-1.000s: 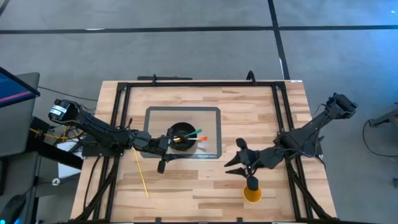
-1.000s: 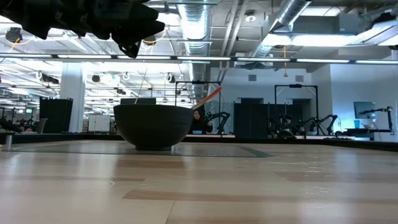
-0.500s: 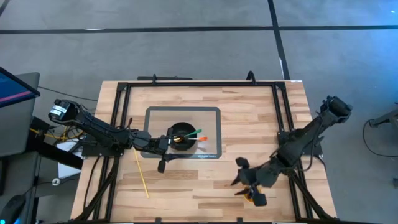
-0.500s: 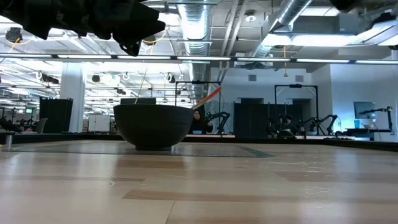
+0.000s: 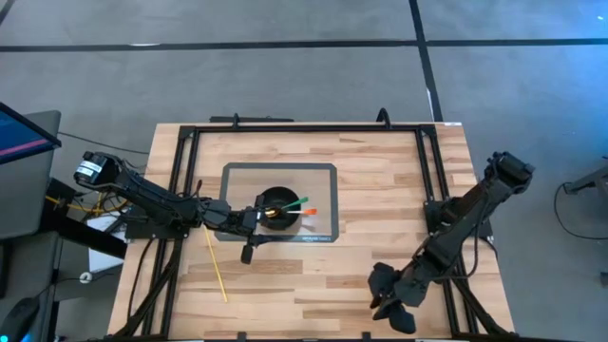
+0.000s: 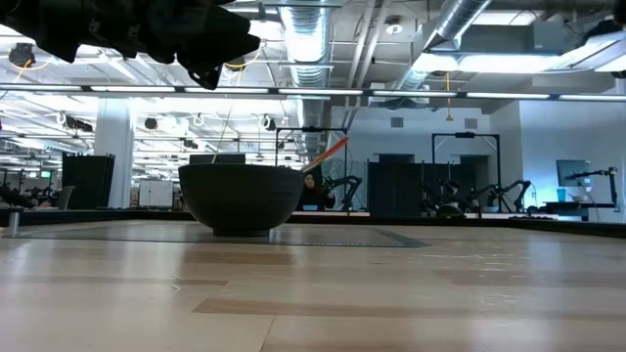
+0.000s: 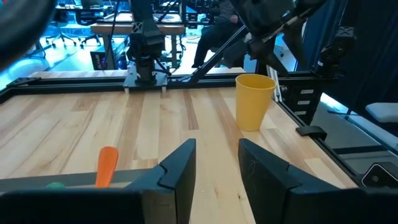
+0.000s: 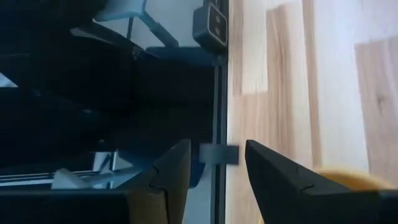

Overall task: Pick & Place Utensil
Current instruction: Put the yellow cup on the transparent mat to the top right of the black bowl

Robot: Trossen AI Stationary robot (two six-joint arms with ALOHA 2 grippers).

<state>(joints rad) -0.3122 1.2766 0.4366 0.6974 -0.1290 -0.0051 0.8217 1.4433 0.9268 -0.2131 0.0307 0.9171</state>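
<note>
no readable text, labels or numbers anywhere except the 'amazon basics' printing on the mat

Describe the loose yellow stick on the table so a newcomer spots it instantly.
On the wooden table, look beside the clear mat holding the black bowl, under the left arm. The thin yellow stick lies bare on the wood, the only utensil outside the bowl.

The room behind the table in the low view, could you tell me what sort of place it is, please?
Likely a robotics lab or open industrial workspace: exposed ceiling ducts, other robot arms on stands in the background, and a black-framed wooden table.
</note>
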